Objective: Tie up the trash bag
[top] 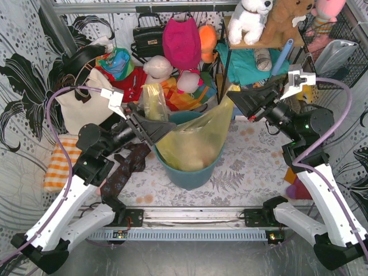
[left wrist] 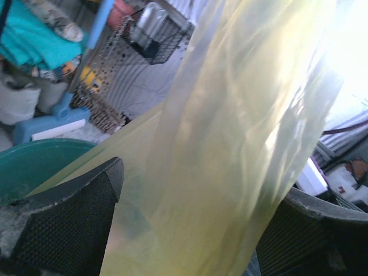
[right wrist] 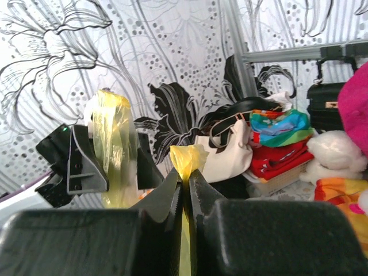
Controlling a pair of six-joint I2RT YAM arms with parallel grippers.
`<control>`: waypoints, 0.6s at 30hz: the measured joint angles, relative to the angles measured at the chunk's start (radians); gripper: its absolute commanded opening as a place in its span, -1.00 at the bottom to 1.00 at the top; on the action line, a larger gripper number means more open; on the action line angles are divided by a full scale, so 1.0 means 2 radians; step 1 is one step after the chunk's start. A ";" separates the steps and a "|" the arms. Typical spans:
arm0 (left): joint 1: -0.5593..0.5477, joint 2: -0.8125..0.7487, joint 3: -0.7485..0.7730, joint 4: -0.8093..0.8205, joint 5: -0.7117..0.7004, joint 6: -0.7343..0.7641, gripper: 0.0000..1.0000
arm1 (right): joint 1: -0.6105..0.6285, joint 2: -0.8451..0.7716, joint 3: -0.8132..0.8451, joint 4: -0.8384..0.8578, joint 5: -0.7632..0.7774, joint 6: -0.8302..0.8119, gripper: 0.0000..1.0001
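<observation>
yellow-green trash bag (top: 192, 141) sits in the teal bin (top: 190, 175) on the bench (top: 247, 167). the right fingers (right wrist: 158, 201) are clenched on its right top corner. its left corner strip stands upright between the left fingers (left wrist: 69, 224), which are spread wide and nearer that strip.

Yellow trash bag (left wrist: 241, 115) between spread jaws of left gripper (left wrist: 204, 181); teal bin (left wrist: 34, 164) lower-left.
</observation>
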 measured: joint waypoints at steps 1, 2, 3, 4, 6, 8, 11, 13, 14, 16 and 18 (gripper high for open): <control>0.000 0.004 0.001 -0.009 -0.009 0.002 0.77 | 0.000 0.006 0.006 -0.005 0.006 -0.002 -0.87; 0.000 0.007 0.002 -0.019 -0.020 0.004 0.77 | 0.000 0.013 0.012 -0.010 0.013 -0.005 -0.88; 0.000 0.010 0.003 -0.031 -0.029 0.007 0.77 | 0.000 0.019 0.018 -0.014 0.019 -0.007 -0.88; 0.000 0.012 0.004 -0.040 -0.038 0.009 0.77 | 0.000 0.026 0.024 -0.019 0.025 -0.010 -0.88; 0.000 0.019 0.012 -0.058 -0.056 0.012 0.77 | 0.000 0.040 0.033 -0.027 0.035 -0.016 -0.87; 0.000 0.026 0.021 -0.071 -0.072 0.013 0.77 | 0.000 0.052 0.041 -0.036 0.045 -0.021 -0.87; 0.000 0.033 0.032 -0.088 -0.096 0.014 0.79 | 0.000 0.071 0.052 -0.047 0.062 -0.031 -0.87; 0.000 0.035 0.036 -0.094 -0.110 0.014 0.80 | 0.000 0.082 0.058 -0.054 0.075 -0.037 -0.86; 0.000 0.036 0.039 -0.099 -0.119 0.014 0.79 | 0.000 0.087 0.060 -0.056 0.080 -0.040 -0.87; 0.000 0.037 0.048 -0.116 -0.139 0.014 0.81 | 0.000 0.095 0.063 -0.060 0.093 -0.043 -0.87; 0.000 0.039 0.059 -0.134 -0.160 0.014 0.82 | 0.000 0.101 0.063 -0.062 0.105 -0.044 -0.86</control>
